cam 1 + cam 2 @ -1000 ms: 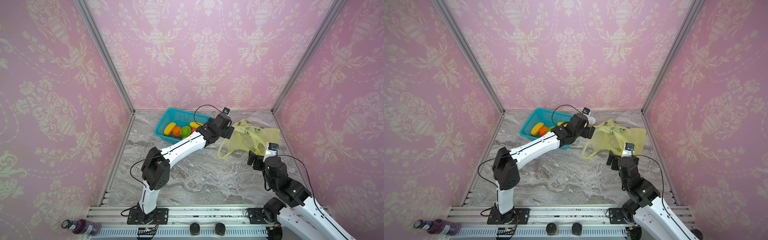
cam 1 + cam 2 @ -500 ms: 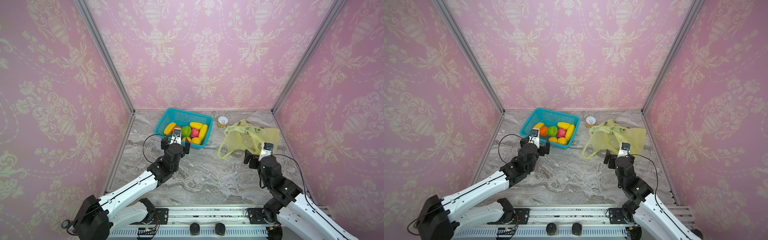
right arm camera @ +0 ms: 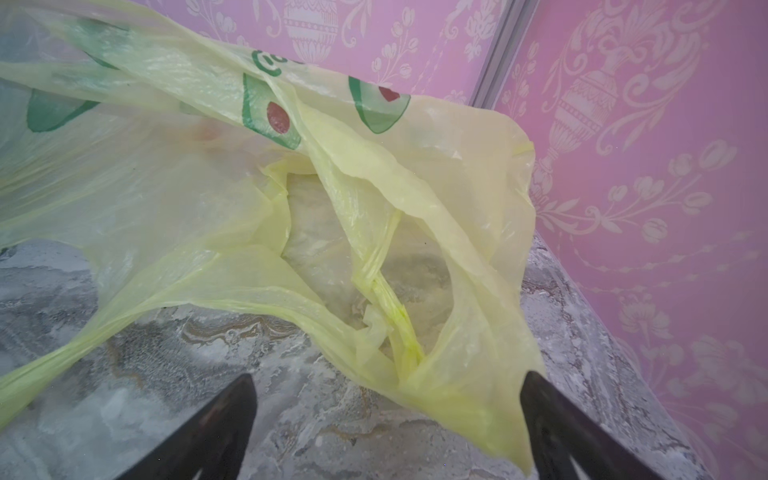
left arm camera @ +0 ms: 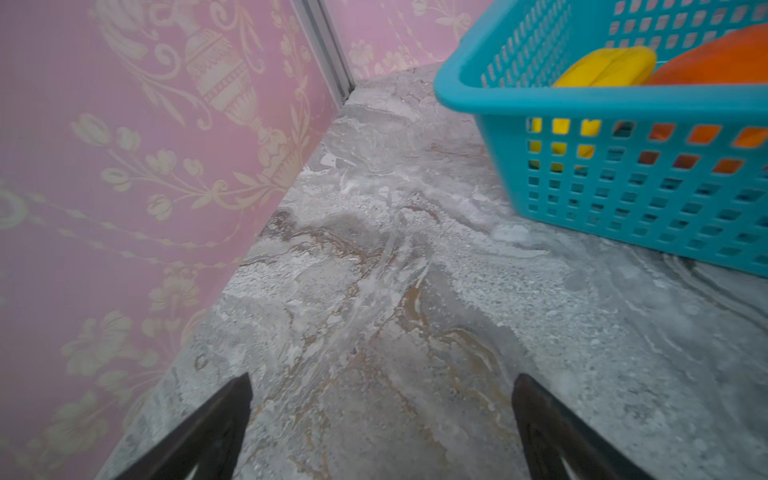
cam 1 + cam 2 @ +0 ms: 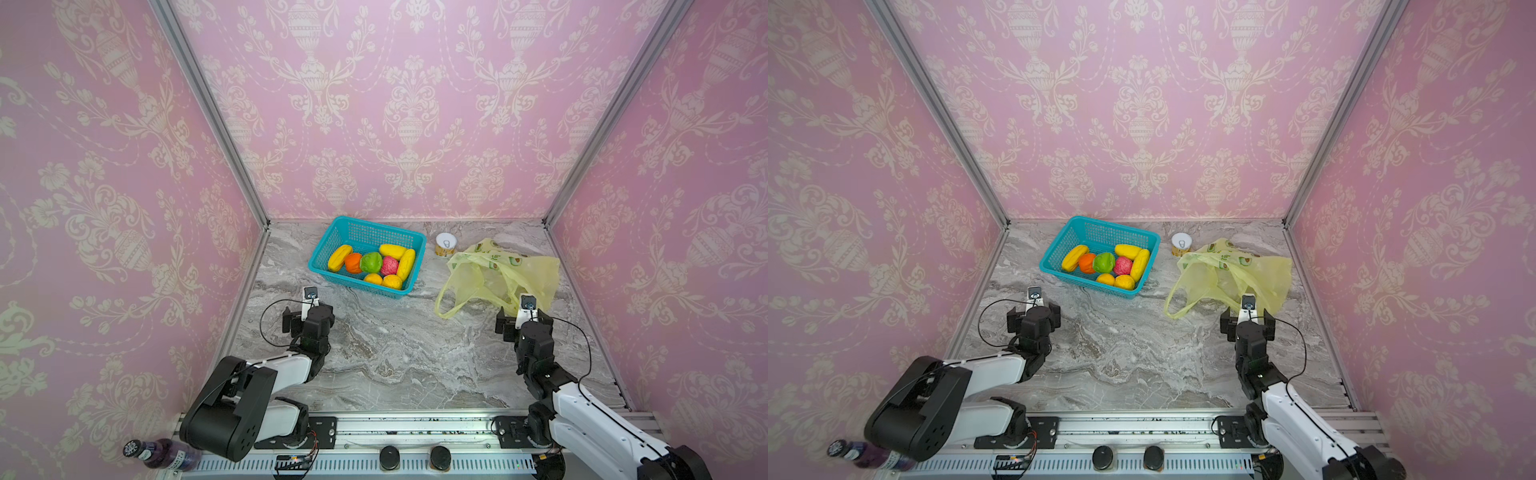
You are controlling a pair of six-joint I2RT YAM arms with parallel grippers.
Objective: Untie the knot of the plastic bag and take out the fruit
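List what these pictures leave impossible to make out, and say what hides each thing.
Purple bottle: both top views, partly behind the left arm's base, label too small.
Can: both top views, print too small.
Plastic bag: right wrist view, cut by the edge; crumpled folds veil its inside.
Fruit: left wrist view, mostly behind the basket wall.

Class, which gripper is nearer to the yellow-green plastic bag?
Right. The right gripper sits at the near edge of the plastic bag, jaws open; the left gripper is far to its left, near the front corner of the teal basket.
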